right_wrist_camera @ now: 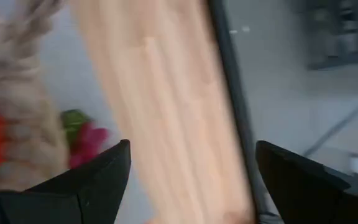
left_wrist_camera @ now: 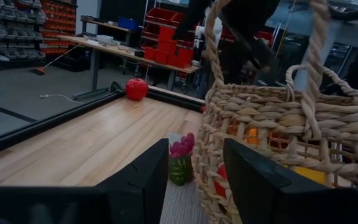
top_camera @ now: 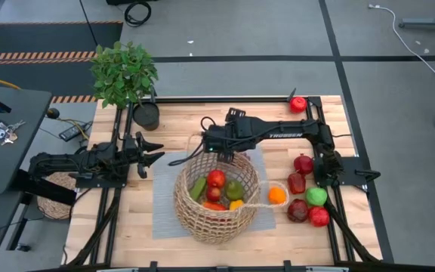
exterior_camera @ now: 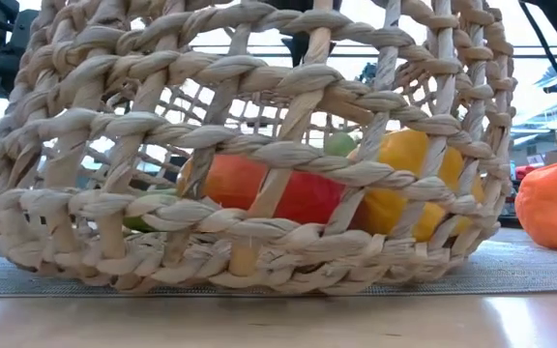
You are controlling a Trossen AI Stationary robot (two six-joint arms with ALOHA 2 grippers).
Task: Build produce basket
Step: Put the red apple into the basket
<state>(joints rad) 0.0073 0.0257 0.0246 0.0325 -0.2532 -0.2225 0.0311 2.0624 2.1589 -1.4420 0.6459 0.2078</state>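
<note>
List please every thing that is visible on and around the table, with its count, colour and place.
Round tan open-weave wicker basket: one, on the grey mat at table centre.
Grey mat: one, under the basket.
Produce inside the basket: about six, red, green, orange, yellow.
Round orange fruit: one, beside the basket's right wall.
Red and green produce by the right edge: five, four red or dark red, one green.
Red fruit: one, at the far right corner.
Leafy green potted plant: one, black pot, far left corner.
Left hand: partly open, left of the basket.
Right hand: open, above the basket's far rim.
</note>
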